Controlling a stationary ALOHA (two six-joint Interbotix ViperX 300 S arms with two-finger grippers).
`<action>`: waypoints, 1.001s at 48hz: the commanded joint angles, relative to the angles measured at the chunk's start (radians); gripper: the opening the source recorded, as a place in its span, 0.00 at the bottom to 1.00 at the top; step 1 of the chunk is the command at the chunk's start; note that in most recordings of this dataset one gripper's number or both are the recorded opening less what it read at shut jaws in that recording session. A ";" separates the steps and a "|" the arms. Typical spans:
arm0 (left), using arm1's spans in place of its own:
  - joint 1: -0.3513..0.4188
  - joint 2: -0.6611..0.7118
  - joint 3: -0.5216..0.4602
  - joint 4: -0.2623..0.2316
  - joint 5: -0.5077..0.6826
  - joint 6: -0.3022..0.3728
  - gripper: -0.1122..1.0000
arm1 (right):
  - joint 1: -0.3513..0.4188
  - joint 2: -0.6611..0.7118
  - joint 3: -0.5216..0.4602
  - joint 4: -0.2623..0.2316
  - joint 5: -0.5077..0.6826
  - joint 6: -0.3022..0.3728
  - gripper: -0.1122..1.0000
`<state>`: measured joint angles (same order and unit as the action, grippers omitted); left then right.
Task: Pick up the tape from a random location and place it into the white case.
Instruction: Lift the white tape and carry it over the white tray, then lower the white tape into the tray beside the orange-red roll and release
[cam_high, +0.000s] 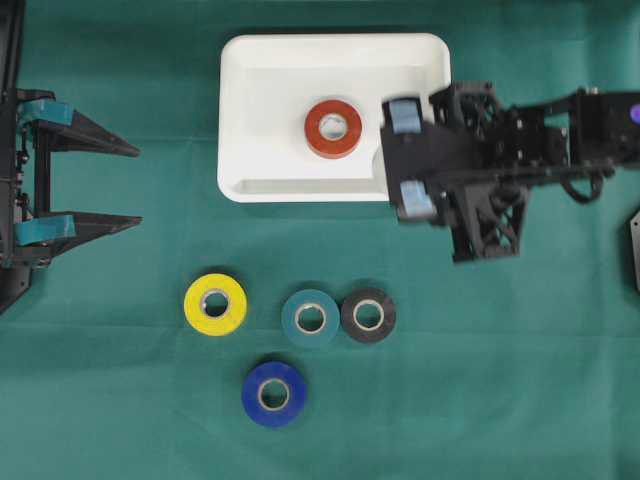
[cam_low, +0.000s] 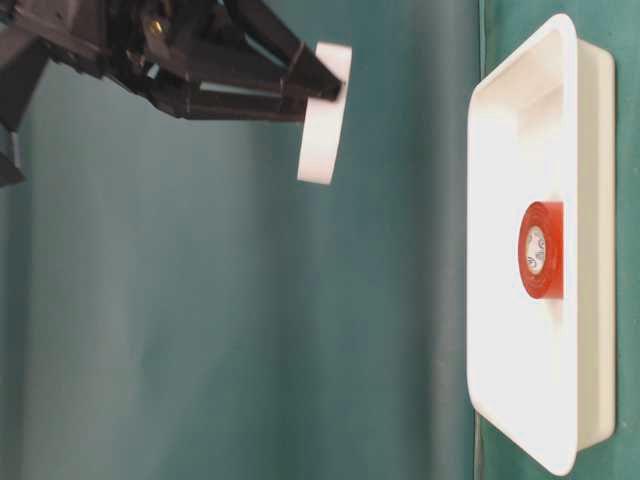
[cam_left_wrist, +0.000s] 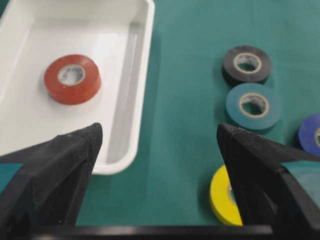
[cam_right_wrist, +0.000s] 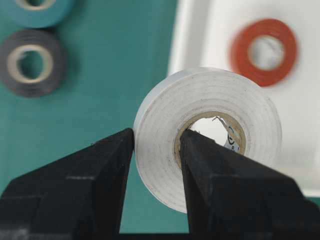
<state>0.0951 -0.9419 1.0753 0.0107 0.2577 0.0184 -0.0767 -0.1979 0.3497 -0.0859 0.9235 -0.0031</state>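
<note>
Overhead: white case holds red tape; right gripper at case's right edge; left gripper well left of case, jaws wide apart, empty.
Yellow tape, teal tape, black tape, blue tape below case.
Right wrist: jaws pinching white tape through wall, over case rim.

Both arms are black, open-framed; the left pincer has tapered black fingers with teal pads.
</note>
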 joint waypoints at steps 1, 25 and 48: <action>-0.002 0.006 -0.012 -0.002 -0.011 -0.002 0.94 | -0.035 -0.003 -0.032 -0.006 -0.017 -0.002 0.40; -0.002 0.006 -0.011 -0.002 -0.011 -0.002 0.94 | -0.198 0.003 -0.034 -0.006 -0.051 -0.005 0.40; -0.002 0.006 -0.011 0.000 -0.011 -0.002 0.94 | -0.272 0.026 -0.054 -0.008 -0.064 -0.005 0.40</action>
<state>0.0951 -0.9434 1.0769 0.0107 0.2562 0.0184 -0.3482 -0.1626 0.3267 -0.0905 0.8682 -0.0061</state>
